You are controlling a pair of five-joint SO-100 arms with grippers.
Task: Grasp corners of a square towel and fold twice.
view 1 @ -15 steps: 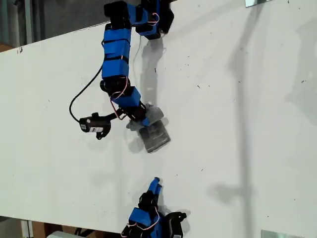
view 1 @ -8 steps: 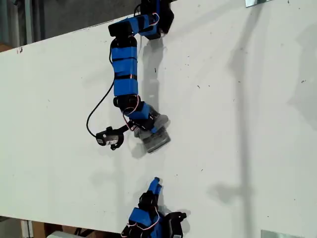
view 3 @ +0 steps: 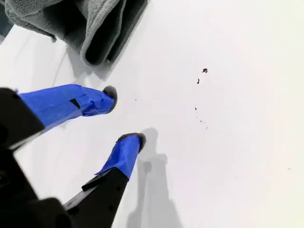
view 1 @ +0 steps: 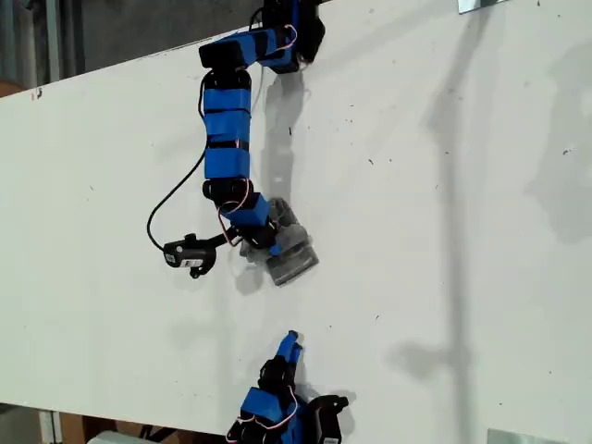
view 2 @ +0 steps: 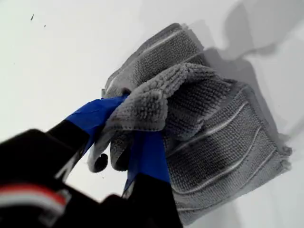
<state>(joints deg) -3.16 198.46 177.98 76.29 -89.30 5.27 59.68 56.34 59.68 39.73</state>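
The towel [view 1: 294, 257] lies folded into a small grey striped bundle in the middle of the table. My first gripper [view 1: 266, 239], on the arm reaching in from the exterior view's top, is shut on a raised flap of the towel [view 2: 223, 128]. That pinched fold [view 2: 142, 107] bunches between the blue fingers [view 2: 149, 156], and I cannot tell whether it is one of the corners. My second gripper [view 1: 291, 340] stands open near the exterior view's bottom edge, a short way from the towel [view 3: 95, 23]. Nothing lies between its fingertips [view 3: 110, 93].
The white table [view 1: 444, 231] carries small dark specks [view 3: 204, 71]. A black wrist camera [view 1: 185, 252] and its cable hang off the first arm toward the exterior view's left. Metal brackets [view 1: 481, 5] sit at that view's top and bottom right.
The first arm swung toward the exterior view's right and then back to its left, keeping hold of the towel flap. The folded bundle stayed put. The second arm has not moved.
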